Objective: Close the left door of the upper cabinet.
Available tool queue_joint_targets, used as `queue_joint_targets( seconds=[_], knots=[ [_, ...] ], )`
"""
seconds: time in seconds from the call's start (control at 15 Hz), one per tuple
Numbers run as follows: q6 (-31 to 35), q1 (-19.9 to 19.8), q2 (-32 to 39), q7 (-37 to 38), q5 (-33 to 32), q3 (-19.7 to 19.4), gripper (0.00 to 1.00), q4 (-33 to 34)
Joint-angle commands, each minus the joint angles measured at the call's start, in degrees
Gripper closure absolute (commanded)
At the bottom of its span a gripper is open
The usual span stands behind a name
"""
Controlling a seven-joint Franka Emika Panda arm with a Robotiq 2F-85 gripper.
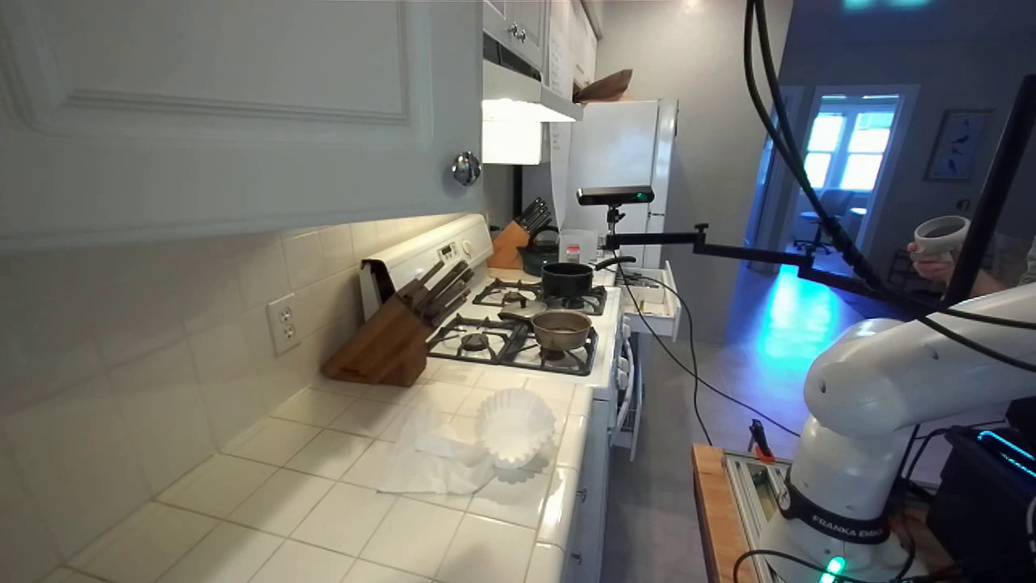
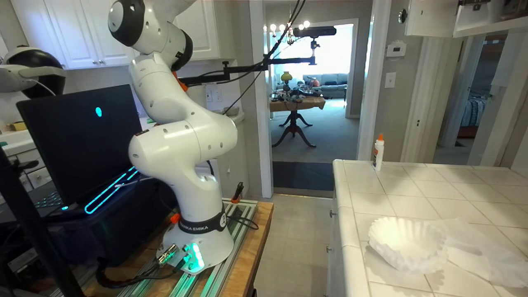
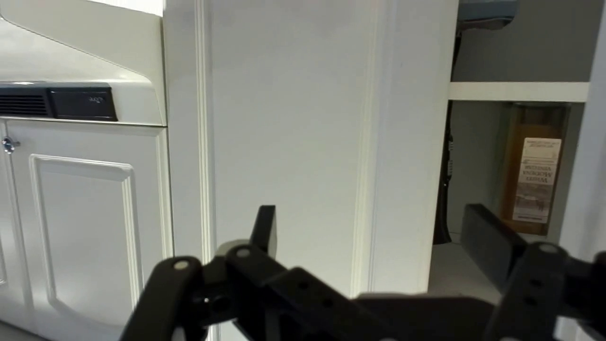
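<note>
The left door [image 1: 243,162] of the upper cabinet stands open, jutting out above the counter, with its chrome knob [image 1: 466,168] near its right edge. In an exterior view the door's inner side [image 2: 433,18] shows beside the upper cabinet's open interior [image 2: 491,28]. In the wrist view, which is upside down, a white panel at the right edge looks like this left door [image 3: 584,203]. The twin door [image 3: 289,142] fills the middle and is closed. My gripper [image 3: 371,210] is open and empty, before the twin door and the cabinet opening. It is out of frame in both exterior views.
A shelf [image 3: 521,92] and a bottle [image 3: 535,175] are inside the cabinet. The range hood [image 1: 530,89] adjoins. Below are paper filters [image 1: 515,429], a knife block [image 1: 388,340], pots [image 1: 562,329] and a glue bottle [image 2: 378,152]. A camera boom [image 1: 753,253] crosses the aisle.
</note>
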Motion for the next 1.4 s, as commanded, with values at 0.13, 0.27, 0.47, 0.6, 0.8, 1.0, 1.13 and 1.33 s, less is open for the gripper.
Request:
queue_joint_targets(
  seconds=[0.13, 0.27, 0.47, 0.6, 0.8, 1.0, 1.13, 1.33],
  knots=[
    [1.8, 10.1, -0.4, -0.9, 1.7, -1.8, 0.0, -2.0],
    [1.9, 10.5, -0.4, -1.0, 2.4, -1.3, 0.0, -1.7],
    [1.0, 11.3, -0.5, -1.0, 3.4, -0.8, 0.0, -1.3],
    [0.5, 11.5, -0.4, -0.9, 4.0, -0.2, 0.0, -0.9],
    [0.4, 11.7, 0.0, -0.9, 4.9, 0.6, 0.0, -0.3],
    [1.0, 11.4, 1.1, -1.0, 5.3, 2.0, 0.0, 0.3],
    [2.9, 10.8, 2.4, -1.3, 5.0, 3.2, 0.0, 0.4],
    [5.0, 10.1, 4.2, -1.8, 4.5, 5.2, 0.0, 0.4]
  ],
)
